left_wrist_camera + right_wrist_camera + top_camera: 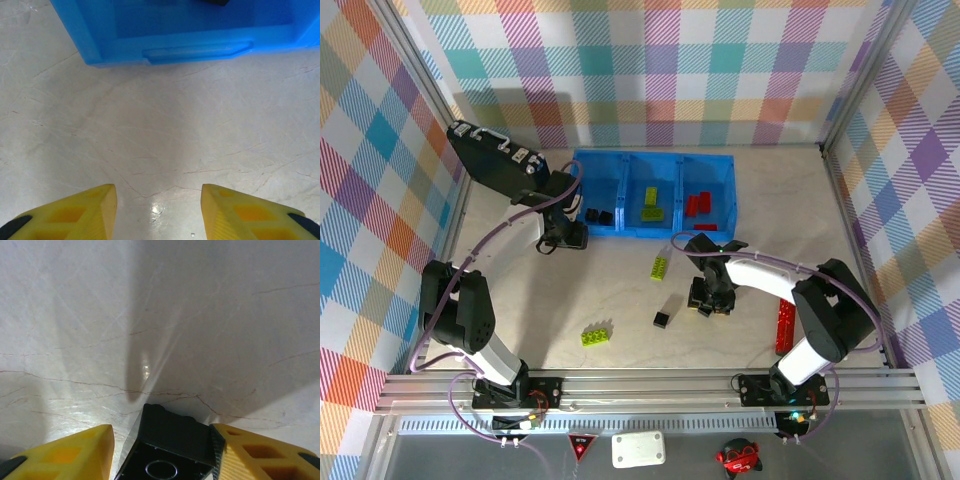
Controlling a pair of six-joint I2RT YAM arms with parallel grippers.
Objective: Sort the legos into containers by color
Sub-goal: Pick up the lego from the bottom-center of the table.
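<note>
The containers are three joined compartments of a blue bin (pixel 655 160). The left one holds black legos (pixel 592 215), the middle one green legos (pixel 653 203), the right one red legos (pixel 700 204). On the table lie a green lego (pixel 660 266), another green lego (pixel 597 334) and a black cube (pixel 662 319). My right gripper (pixel 710 300) is down at the table, its jaws around a black lego (pixel 175 435). The right finger (pixel 250 455) touches it and the left finger (pixel 75 455) stands slightly off. My left gripper (pixel 159 210) hangs open over bare table before the bin (pixel 175 47).
A black case with latches (pixel 490 158) lies at the back left beside the bin. A long red stick (pixel 786 325) lies at the right, near my right arm. Checkered walls close in the table on three sides.
</note>
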